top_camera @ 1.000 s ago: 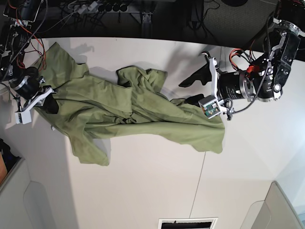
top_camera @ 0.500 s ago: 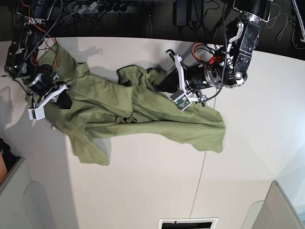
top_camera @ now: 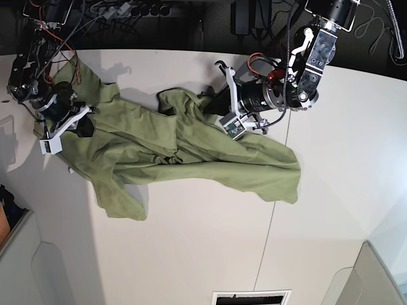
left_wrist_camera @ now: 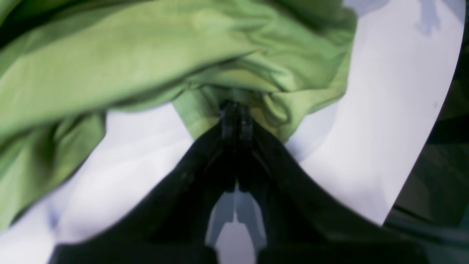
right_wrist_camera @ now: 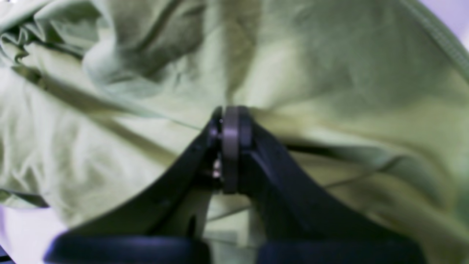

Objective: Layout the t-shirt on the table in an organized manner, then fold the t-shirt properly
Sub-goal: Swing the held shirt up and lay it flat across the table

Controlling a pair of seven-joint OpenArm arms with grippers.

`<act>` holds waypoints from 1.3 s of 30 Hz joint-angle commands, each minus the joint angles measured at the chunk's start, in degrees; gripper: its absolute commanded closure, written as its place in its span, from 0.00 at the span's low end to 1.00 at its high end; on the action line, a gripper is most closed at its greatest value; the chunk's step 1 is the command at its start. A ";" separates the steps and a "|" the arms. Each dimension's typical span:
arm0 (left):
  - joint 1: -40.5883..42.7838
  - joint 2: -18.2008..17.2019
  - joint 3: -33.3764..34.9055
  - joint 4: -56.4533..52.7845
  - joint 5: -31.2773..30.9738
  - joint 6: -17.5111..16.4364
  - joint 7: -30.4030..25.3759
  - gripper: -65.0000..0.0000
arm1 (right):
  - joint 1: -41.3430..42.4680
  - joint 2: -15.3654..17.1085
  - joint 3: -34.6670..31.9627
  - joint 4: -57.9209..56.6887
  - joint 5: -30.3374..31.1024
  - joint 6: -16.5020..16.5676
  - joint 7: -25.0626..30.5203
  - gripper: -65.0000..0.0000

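The olive-green t-shirt (top_camera: 191, 152) lies crumpled and stretched across the white table (top_camera: 191, 248), from the far left corner toward the middle right. My left gripper (top_camera: 210, 105) is at the bunched-up cloth near the far middle. In the left wrist view the left gripper (left_wrist_camera: 236, 110) is shut on a fold of the t-shirt (left_wrist_camera: 146, 55), with bare table (left_wrist_camera: 384, 110) beside it. My right gripper (top_camera: 85, 129) rests on the shirt's left end. The right wrist view shows the right gripper (right_wrist_camera: 230, 115) shut on the t-shirt (right_wrist_camera: 329, 73), which fills that view.
Cables and a power strip (top_camera: 127, 9) run along the dark far edge of the table. A thin seam (top_camera: 273, 222) crosses the tabletop right of centre. A slotted vent (top_camera: 251, 297) sits at the near edge, with grey panels (top_camera: 375, 279) at the near corners.
My left arm swung left from the shirt's right part to the bunched cloth at the far middle, and its open gripper shut on a fold. The right arm shifted slightly farther back, still shut.
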 commanded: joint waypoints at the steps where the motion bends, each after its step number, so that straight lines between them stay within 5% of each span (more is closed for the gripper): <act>1: -0.20 -2.58 -0.39 0.11 1.99 0.98 4.11 1.00 | 0.81 1.25 0.26 0.79 0.72 0.57 1.64 1.00; 6: 1.55 -9.18 -0.37 0.24 -4.98 -1.05 4.85 1.00 | 0.76 2.69 0.26 0.74 0.09 0.57 1.92 1.00; 22: 11.45 -22.77 -0.52 0.26 -5.25 1.25 4.66 1.00 | 0.39 8.02 0.26 0.72 -0.59 0.15 1.86 1.00; 39: 25.00 -25.29 -23.19 0.24 -10.64 1.20 5.31 1.00 | -2.51 13.70 0.55 0.74 2.89 -1.88 2.05 1.00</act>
